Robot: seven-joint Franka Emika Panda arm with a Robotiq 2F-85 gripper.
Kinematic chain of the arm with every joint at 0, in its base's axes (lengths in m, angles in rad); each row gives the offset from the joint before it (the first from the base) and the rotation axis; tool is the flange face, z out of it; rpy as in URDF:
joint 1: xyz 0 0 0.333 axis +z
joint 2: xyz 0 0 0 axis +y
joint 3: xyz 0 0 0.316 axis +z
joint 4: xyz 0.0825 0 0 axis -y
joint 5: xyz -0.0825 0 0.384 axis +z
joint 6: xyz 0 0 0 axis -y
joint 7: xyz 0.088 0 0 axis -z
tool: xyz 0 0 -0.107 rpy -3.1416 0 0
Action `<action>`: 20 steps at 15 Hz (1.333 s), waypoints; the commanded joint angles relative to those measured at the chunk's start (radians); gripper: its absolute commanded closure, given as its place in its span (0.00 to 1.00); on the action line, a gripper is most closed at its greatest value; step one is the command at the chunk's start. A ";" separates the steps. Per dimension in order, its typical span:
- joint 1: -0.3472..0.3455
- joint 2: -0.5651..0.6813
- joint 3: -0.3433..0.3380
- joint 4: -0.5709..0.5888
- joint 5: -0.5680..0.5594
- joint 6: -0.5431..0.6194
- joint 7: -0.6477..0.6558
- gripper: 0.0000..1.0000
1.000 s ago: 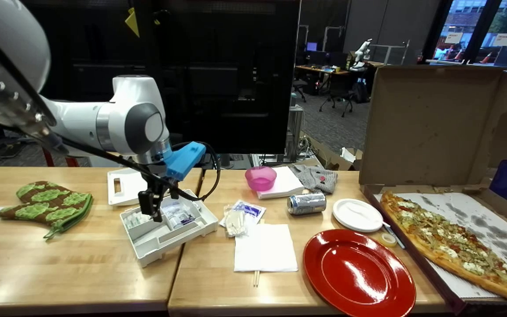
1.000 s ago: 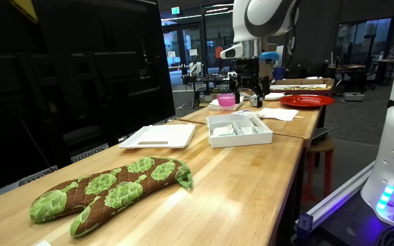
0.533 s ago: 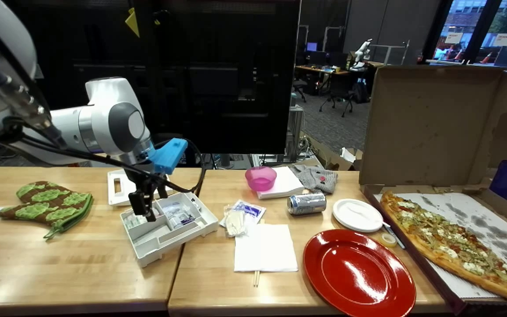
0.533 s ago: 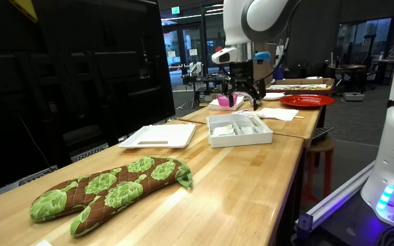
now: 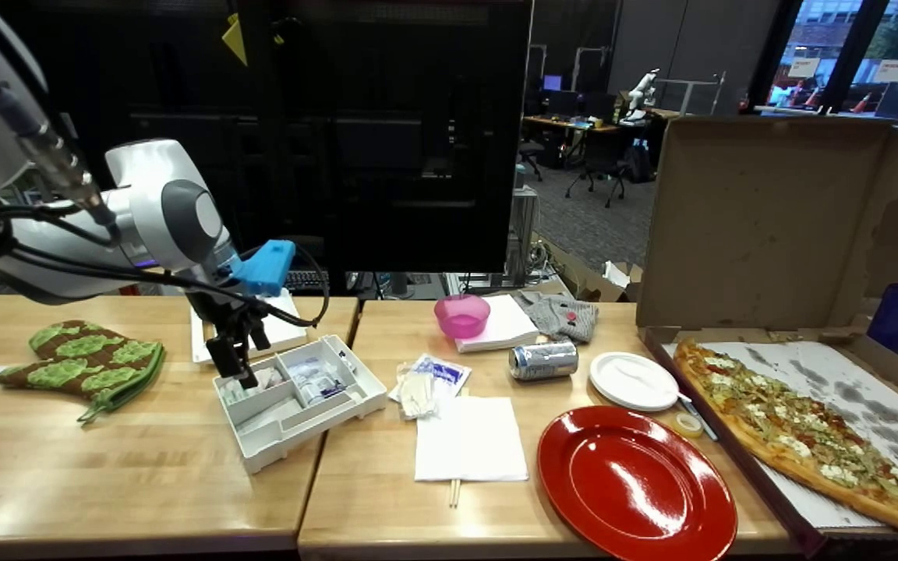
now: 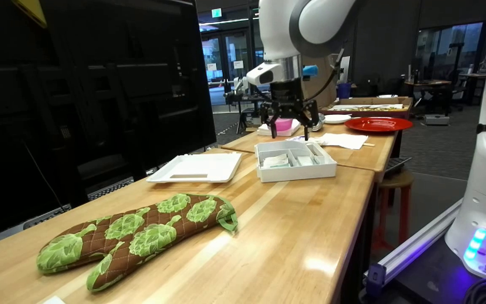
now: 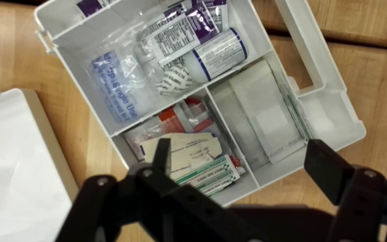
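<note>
My gripper (image 7: 239, 151) is open and empty, with its two fingers wide apart. It hovers above the white first-aid box in both exterior views (image 5: 255, 364) (image 6: 290, 137). The open white box (image 7: 321, 117) is divided into compartments and also shows in both exterior views (image 5: 266, 452) (image 6: 298, 172). Nearest below the left finger are a beige packet (image 7: 193, 148) and green-and-white packets (image 7: 210, 174). White flat packets (image 7: 264, 111) lie in the compartment beside them. A white bottle (image 7: 220, 55), purple-and-white packets (image 7: 176, 40) and a blue-lettered bag (image 7: 118, 89) fill the larger compartment.
The white lid (image 6: 222, 164) lies beside the box. An oven mitt (image 6: 141, 236) lies on the table. A pink bowl (image 5: 461, 315), can (image 5: 543, 361), napkin (image 5: 470, 444), red plate (image 5: 636, 483) and open pizza box (image 5: 765, 226) stand farther along. A black screen (image 5: 402, 140) rises behind.
The gripper has moved left in both exterior views and slightly lower, across the box toward its lid side. It stays open. The box and other objects have not moved.
</note>
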 commanded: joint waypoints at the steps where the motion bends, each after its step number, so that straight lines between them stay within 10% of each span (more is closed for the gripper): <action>1: 0.015 0.023 0.011 0.034 -0.016 -0.030 -0.025 0.00; 9: 0.009 0.038 0.000 0.011 0.065 0.093 0.116 0.00; 20: 0.059 0.127 -0.003 -0.103 0.556 0.526 0.230 0.00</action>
